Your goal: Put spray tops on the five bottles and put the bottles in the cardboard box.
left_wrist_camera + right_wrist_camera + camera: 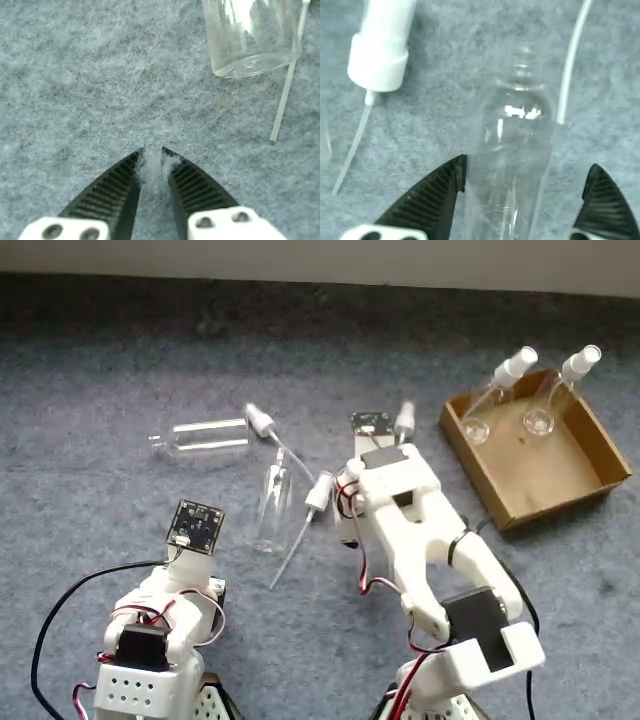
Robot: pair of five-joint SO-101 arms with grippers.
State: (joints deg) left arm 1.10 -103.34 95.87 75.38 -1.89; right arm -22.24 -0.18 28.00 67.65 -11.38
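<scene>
Both arms are chunky white plastic shells w/ black servo blocks in the joints. On the left white arm [165, 615] we see thin red + white wires, a thick black cable [44, 630] looping off one side, and rows of small holes at the base. The right white arm [430, 540] has red wires too. Each carries a small black square circuit board [195, 525] up front. The left gripper [152, 150] has black ribbed wedge jaws on white mounts w/ round screw holes. Same ribbed black jaws on the right gripper [528, 165].
</scene>
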